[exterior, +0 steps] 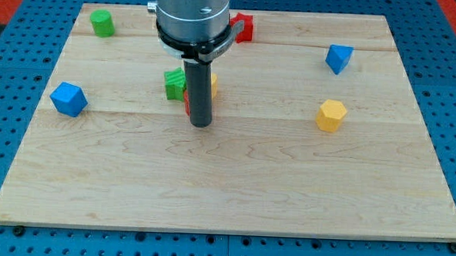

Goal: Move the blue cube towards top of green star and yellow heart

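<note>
My tip [200,124] rests on the board just below a cluster near the centre-left. The green star [174,84] sits left of the rod. A yellow block [213,84], likely the heart, peeks out right of the rod, mostly hidden. A small red piece [187,101] shows at the rod's left edge. A blue block [68,99], cube-like, lies far to the view's left, well apart from my tip. A second blue block [339,58] sits at the upper right.
A green cylinder [102,22] stands at the top left. A red block [242,26] sits at the top behind the arm. A yellow hexagonal block [331,115] lies at the right. The wooden board [233,198] ends on all sides against blue pegboard.
</note>
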You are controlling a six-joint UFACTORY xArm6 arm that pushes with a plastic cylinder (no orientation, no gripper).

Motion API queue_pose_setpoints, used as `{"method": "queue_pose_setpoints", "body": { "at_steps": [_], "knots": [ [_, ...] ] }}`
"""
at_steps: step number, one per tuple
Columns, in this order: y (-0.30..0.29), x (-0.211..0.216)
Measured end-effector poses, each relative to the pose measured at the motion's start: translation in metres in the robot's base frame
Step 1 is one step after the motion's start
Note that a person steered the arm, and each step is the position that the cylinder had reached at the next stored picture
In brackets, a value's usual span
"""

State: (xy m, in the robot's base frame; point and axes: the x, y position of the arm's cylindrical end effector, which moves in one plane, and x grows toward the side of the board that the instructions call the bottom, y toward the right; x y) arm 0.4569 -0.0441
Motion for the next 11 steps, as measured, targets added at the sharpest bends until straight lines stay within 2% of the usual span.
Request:
{"method": "queue_pose_setpoints", "body": {
  "at_steps": [1, 2, 3, 5, 7, 8, 9, 10, 11],
  "knots": [
    [-0.037, 0.035],
    [-0.119, 0.072],
    [-0.169, 0.062],
    [-0.221, 0.007],
    [-0.218, -0.069],
    [-0.193, -0.079],
    [-0.212, -0.047],
    [-0.187, -0.039],
    [-0.146, -0.076]
  ]
}}
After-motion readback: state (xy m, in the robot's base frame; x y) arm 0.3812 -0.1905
